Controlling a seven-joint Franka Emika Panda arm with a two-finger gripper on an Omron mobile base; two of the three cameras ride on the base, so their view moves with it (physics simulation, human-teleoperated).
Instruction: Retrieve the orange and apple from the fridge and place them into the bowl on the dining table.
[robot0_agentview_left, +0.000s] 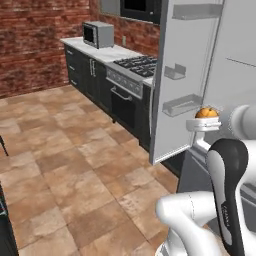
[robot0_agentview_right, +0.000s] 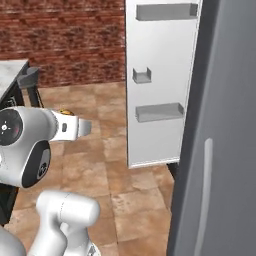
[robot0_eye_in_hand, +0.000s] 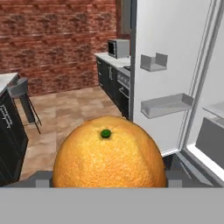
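Observation:
My gripper (robot0_eye_in_hand: 109, 178) is shut on the orange (robot0_eye_in_hand: 109, 153), a bright ball with a green stem dot that sits between the two dark fingertips (robot0_eye_in_hand: 43, 178). In the left base view the orange (robot0_agentview_left: 206, 113) rests in the white hand (robot0_agentview_left: 204, 124), just outside the fridge's open left door (robot0_agentview_left: 185, 75). The door's white inner side carries grey bins (robot0_eye_in_hand: 166, 105). The fridge's white inside (robot0_eye_in_hand: 210, 131) lies to the right. The grey outside of the open right door (robot0_agentview_right: 225, 150) stands close on the right. A corner of the dining table (robot0_eye_in_hand: 5, 81) with a grey stool (robot0_eye_in_hand: 19, 87) shows far left. The apple and the bowl are out of view.
Black cabinets with a stove (robot0_agentview_left: 137, 65) and a microwave (robot0_agentview_left: 98, 34) line the marble counter left of the fridge door. A brick wall (robot0_agentview_left: 35, 45) closes the back. Tiled floor (robot0_agentview_left: 65, 150) spreads between the counter and the table.

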